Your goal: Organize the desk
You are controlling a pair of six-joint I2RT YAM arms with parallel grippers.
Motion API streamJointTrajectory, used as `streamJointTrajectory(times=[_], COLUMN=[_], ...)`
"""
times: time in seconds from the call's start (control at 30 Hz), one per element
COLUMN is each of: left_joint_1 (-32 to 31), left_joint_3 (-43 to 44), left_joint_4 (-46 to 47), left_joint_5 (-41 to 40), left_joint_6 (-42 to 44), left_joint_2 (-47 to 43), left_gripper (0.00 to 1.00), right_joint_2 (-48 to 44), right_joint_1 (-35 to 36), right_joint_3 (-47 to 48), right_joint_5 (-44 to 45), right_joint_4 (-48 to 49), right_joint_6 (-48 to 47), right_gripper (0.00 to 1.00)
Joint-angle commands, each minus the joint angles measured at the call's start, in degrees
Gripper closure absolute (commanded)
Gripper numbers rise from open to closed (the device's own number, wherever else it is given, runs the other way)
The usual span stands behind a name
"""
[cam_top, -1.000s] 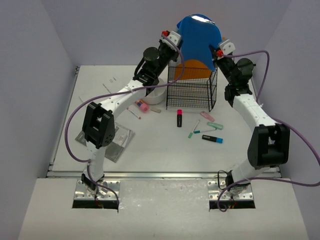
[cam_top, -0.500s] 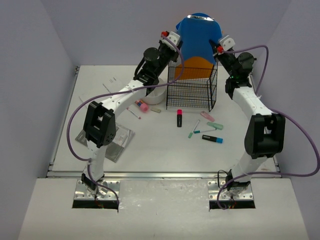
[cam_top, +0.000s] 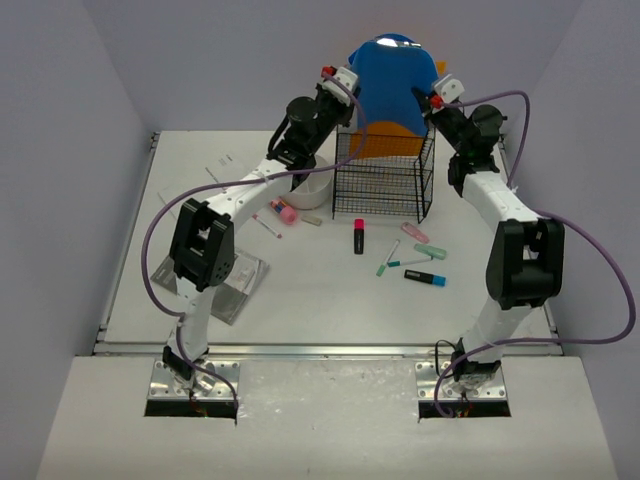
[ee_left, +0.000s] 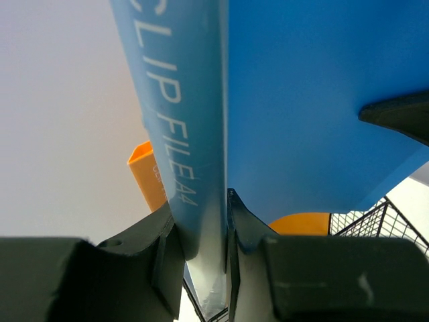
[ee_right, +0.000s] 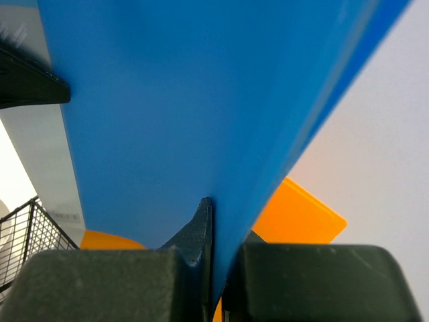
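Observation:
A blue clip file hangs in the air over the black wire rack at the back of the white desk. My left gripper is shut on its spine edge, the jaws pinching the printed spine. On the opposite edge my right gripper is shut too, clamping the thin blue cover between its fingers. An orange file stands in the rack behind the blue one, showing as orange file and orange file in the wrist views.
Loose on the desk lie a black-and-pink marker, green pens, a black-and-blue marker and a pink eraser. A white bowl sits left of the rack, a metal plate near the left arm. Lavender walls enclose the sides.
Both grippers have come down a little, and the blue file has shifted slightly lower above the rack. Both grips have held.

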Motion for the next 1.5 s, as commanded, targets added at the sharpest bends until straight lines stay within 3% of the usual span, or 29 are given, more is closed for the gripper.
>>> streamJointTrajectory(times=[0.0,1.0,1.07,1.13,1.33,1.47], left_joint_1=[-0.9,0.9,1.0,1.3,2.7,3.5], left_joint_3=[0.3,-1.6,-1.6,-1.5,0.8,5.2], left_joint_4=[2.0,0.2,-0.5,-1.1,-3.1,-5.1], left_joint_5=[5.3,6.6,6.5,6.0,5.2,4.3], left_joint_6=[2.2,-1.9,-2.1,-2.7,-4.5,-5.4], left_joint_2=[0.7,7.8,8.2,8.3,6.7,4.6], left_gripper=[0.96,0.94,0.90,0.83,0.43,0.33], right_joint_2=[1.3,9.2,9.3,9.3,7.5,4.6], right_joint_1=[0.4,-1.4,-1.4,-1.3,-1.4,-1.4], right_joint_3=[2.0,-0.6,-0.8,-1.2,1.1,5.7], right_joint_5=[-0.1,-1.6,-1.2,-1.0,1.9,3.2], right_joint_4=[1.3,4.1,4.1,4.1,1.8,-2.4], right_joint_6=[-3.3,-2.3,-2.1,-2.0,-0.6,2.4], right_gripper=[0.98,0.92,0.87,0.76,0.25,0.15])
